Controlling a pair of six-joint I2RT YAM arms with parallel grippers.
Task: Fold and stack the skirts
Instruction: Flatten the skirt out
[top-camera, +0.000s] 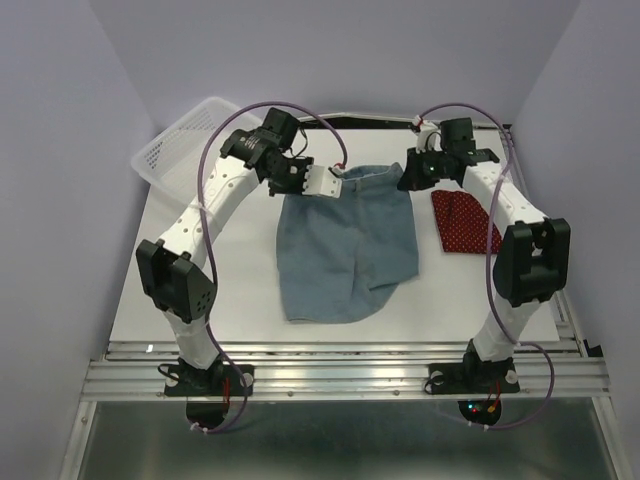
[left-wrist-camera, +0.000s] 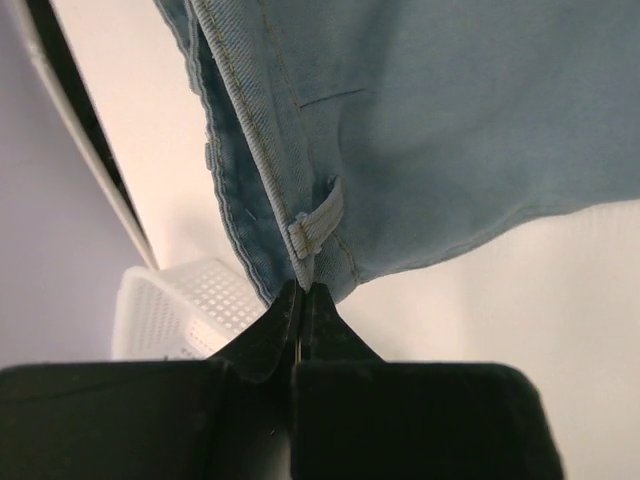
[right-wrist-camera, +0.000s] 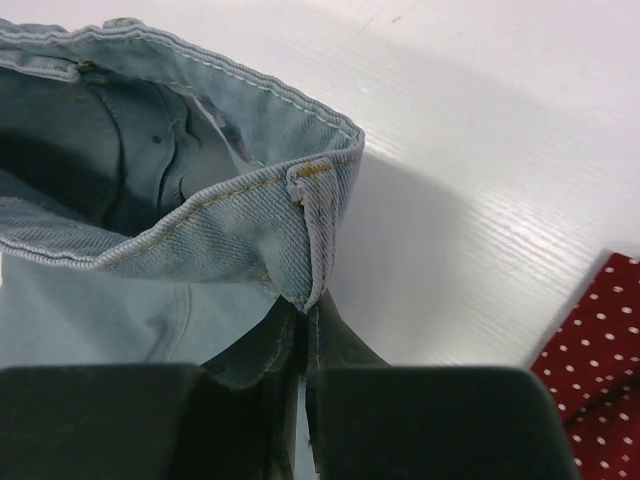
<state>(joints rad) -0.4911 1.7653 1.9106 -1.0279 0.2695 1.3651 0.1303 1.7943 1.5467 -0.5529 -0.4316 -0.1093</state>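
The light blue denim skirt (top-camera: 345, 245) hangs over the table's middle, held up by its waistband at both ends. My left gripper (top-camera: 328, 181) is shut on the waistband's left end (left-wrist-camera: 300, 240), by a belt loop. My right gripper (top-camera: 407, 177) is shut on the waistband's right end (right-wrist-camera: 310, 225). The skirt's hem rests on the table toward the front. The dark red skirt with tiny white dots (top-camera: 464, 222) lies folded flat on the table at the right, beside my right arm; a corner of it shows in the right wrist view (right-wrist-camera: 600, 350).
A white plastic mesh basket (top-camera: 190, 145) stands at the back left corner, also seen in the left wrist view (left-wrist-camera: 180, 310). The white table (top-camera: 240, 310) ends at a metal rail in front. Lilac walls close in on both sides.
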